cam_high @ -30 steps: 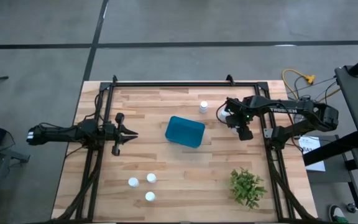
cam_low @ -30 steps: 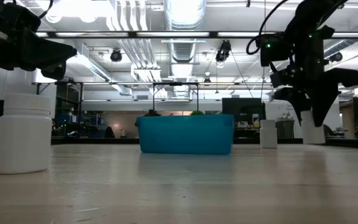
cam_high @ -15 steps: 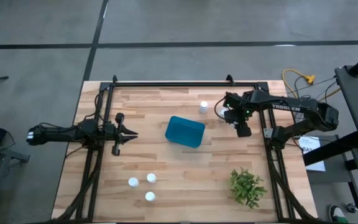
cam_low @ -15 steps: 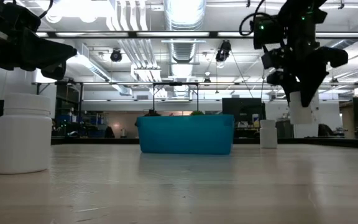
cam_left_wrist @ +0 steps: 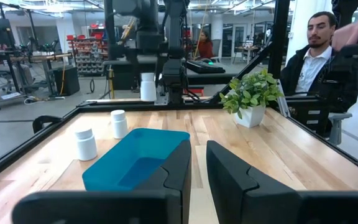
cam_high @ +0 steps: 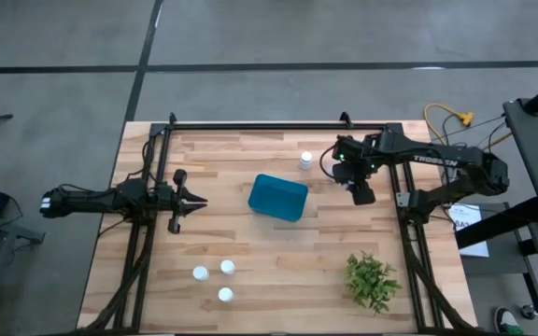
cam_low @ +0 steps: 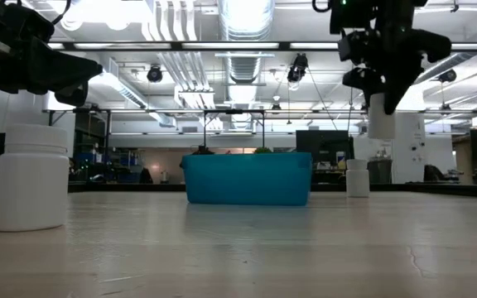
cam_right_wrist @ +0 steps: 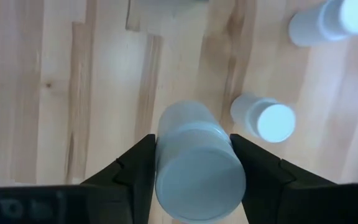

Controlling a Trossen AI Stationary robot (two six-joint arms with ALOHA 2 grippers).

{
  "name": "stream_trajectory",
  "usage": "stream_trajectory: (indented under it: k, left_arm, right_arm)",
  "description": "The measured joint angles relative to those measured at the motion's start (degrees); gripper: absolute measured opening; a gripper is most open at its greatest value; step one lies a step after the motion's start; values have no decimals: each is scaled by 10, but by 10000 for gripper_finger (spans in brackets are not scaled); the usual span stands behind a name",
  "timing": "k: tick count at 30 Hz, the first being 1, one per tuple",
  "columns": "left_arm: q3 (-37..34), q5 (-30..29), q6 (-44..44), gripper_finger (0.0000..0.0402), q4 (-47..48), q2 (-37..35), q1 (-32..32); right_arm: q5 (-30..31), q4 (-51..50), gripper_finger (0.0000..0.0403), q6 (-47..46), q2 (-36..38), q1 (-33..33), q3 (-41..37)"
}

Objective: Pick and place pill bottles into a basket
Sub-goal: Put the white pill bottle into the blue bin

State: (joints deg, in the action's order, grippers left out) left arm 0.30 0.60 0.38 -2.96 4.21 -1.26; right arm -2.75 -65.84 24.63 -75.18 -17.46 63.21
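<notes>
The teal basket (cam_high: 278, 197) sits mid-table. My right gripper (cam_high: 337, 170) hangs to the right of its far corner, shut on a white pill bottle (cam_low: 381, 117) held well above the table. A second bottle (cam_high: 305, 161) stands on its base close by, and another one (cam_right_wrist: 271, 121) stands under the gripper. Three more bottles (cam_high: 218, 278) stand near the front left; the low view shows one of them (cam_low: 31, 176) close up. My left gripper (cam_high: 197, 201) waits shut, level, left of the basket. My right gripper pinches the bottle's upper side walls (cam_right_wrist: 165, 142) between its two fingers (cam_right_wrist: 135, 169), just under the cap. The fingers come from above, pointing down. The bottle hangs upright below them, lifted clear of the table.
A small green plant (cam_high: 372, 280) stands at the front right. Black frame rails (cam_high: 260, 124) run along the far edge and both sides. Bare wood lies between the basket and the front bottles. A person (cam_left_wrist: 319, 56) sits beyond the table's right side.
My right gripper has risen and drifted a little toward the basket, keeping its hold. The bottle between its fingers, which stood on the table a second ago, now hangs upright, lifted clear of the wood.
</notes>
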Motion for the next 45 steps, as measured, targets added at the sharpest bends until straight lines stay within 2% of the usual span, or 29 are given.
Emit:
stream_trajectory:
  k: [7, 29, 45]
  left_arm:
    - [0, 0, 0, 33, 0, 0, 0]
    - [0, 0, 0, 33, 0, 0, 0]
    - [0, 0, 0, 33, 0, 0, 0]
  right_arm:
    - [13, -30, 166, -9, -25, 1, 46]
    - [14, -30, 171, 26, -224, 49, 221]
    - [14, 43, 171, 57, -246, 64, 230]
